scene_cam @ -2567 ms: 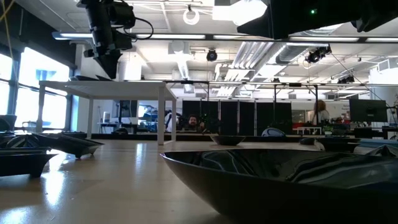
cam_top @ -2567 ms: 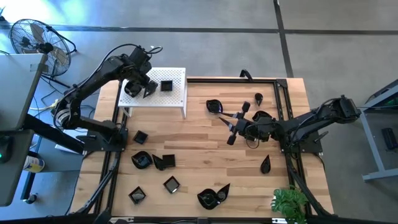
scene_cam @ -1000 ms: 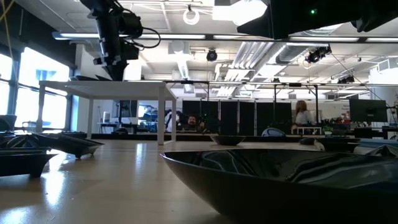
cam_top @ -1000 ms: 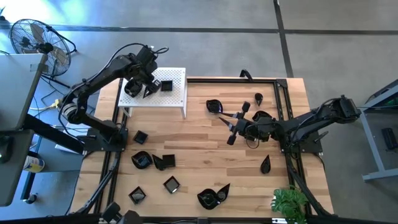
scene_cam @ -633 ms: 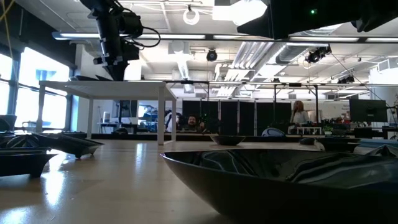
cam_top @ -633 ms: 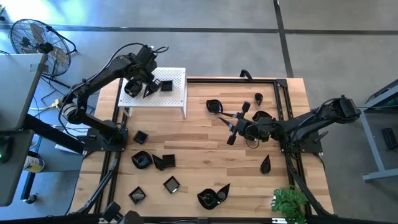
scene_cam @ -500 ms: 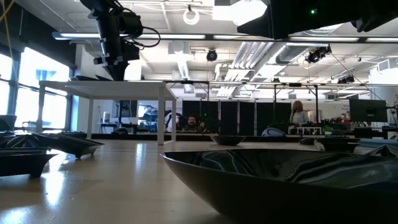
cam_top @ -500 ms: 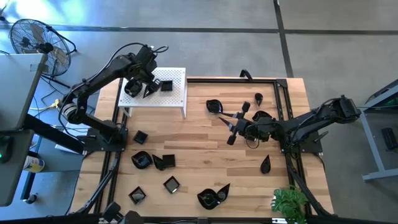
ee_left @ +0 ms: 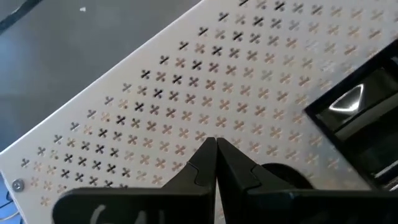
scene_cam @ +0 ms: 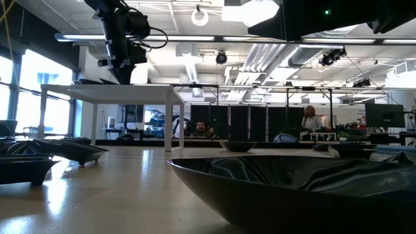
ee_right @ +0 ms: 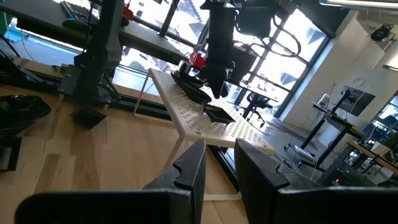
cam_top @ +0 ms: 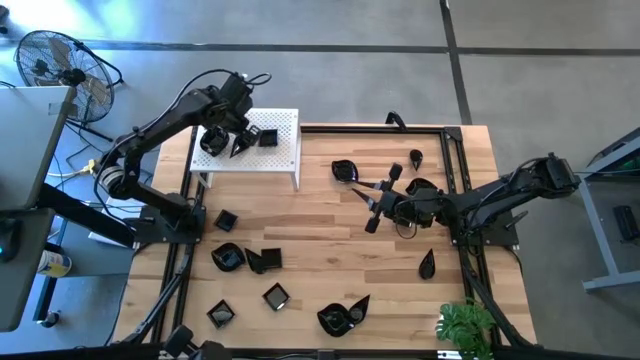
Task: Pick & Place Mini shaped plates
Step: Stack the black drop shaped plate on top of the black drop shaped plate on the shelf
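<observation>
Mini shaped plates, small glossy black dishes, lie scattered on the wooden table, among them a wavy one (cam_top: 345,170), a teardrop (cam_top: 427,265) and a square (cam_top: 275,296). A round plate (cam_top: 212,143) and a square plate (cam_top: 267,138) (ee_left: 351,115) sit on the white perforated stand (cam_top: 285,160) at the far left. My left gripper (cam_top: 242,143) (ee_left: 216,149) hangs shut just above the stand top, between those two plates, holding nothing. My right gripper (cam_top: 372,205) (ee_right: 219,163) points level toward the table's left, open, with nothing between its fingers.
More plates lie at the table's near left (cam_top: 228,257) (cam_top: 220,313) and near middle (cam_top: 343,315); one fills the low view's foreground (scene_cam: 292,188). A potted plant (cam_top: 465,325) stands at the near right corner. A black frame (cam_top: 455,150) edges the table. People show far behind.
</observation>
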